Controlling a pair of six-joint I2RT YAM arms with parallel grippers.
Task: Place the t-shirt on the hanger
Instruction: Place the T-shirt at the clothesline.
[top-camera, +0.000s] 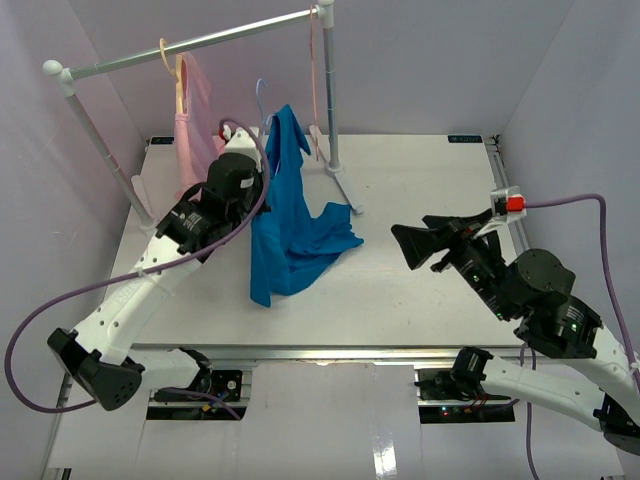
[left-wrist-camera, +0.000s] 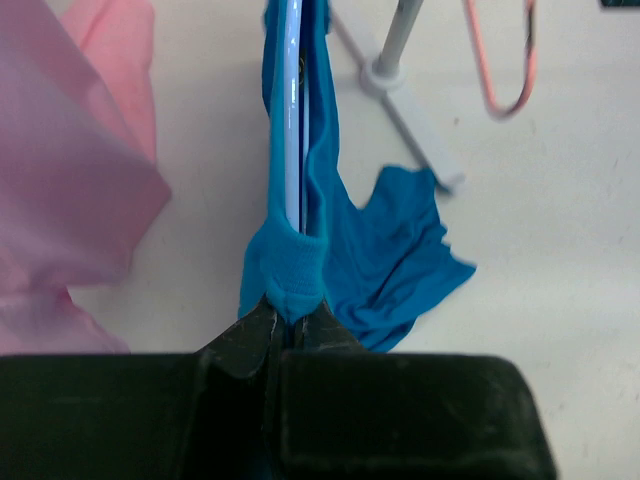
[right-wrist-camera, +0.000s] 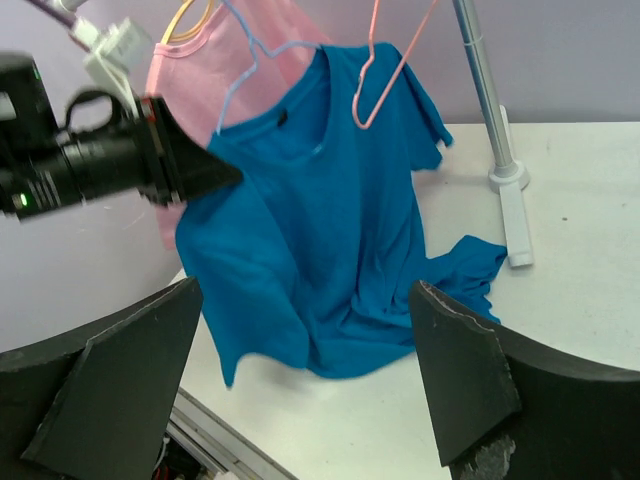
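Note:
The bright blue t-shirt (top-camera: 292, 235) hangs on the thin light-blue hanger (top-camera: 262, 100), and its lower part trails on the table. My left gripper (top-camera: 258, 168) is shut on the t-shirt's shoulder. In the left wrist view the jaws (left-wrist-camera: 290, 310) pinch a fold of the t-shirt (left-wrist-camera: 385, 250) around the hanger's wire (left-wrist-camera: 293, 120). My right gripper (top-camera: 412, 246) is open and empty, to the right of the t-shirt and pointing at it. In the right wrist view the gripper (right-wrist-camera: 305, 288) frames the t-shirt (right-wrist-camera: 320, 220), the hanger's hook (right-wrist-camera: 245, 55) and the left gripper (right-wrist-camera: 190, 168).
A clothes rack (top-camera: 200, 42) stands at the back, with its post and foot (top-camera: 338, 170) beside the t-shirt. A pale pink garment (top-camera: 192, 120) on a cream-yellow hanger (top-camera: 178, 70) hangs at the left. A thin pink hanger (right-wrist-camera: 375, 80) hangs near the post.

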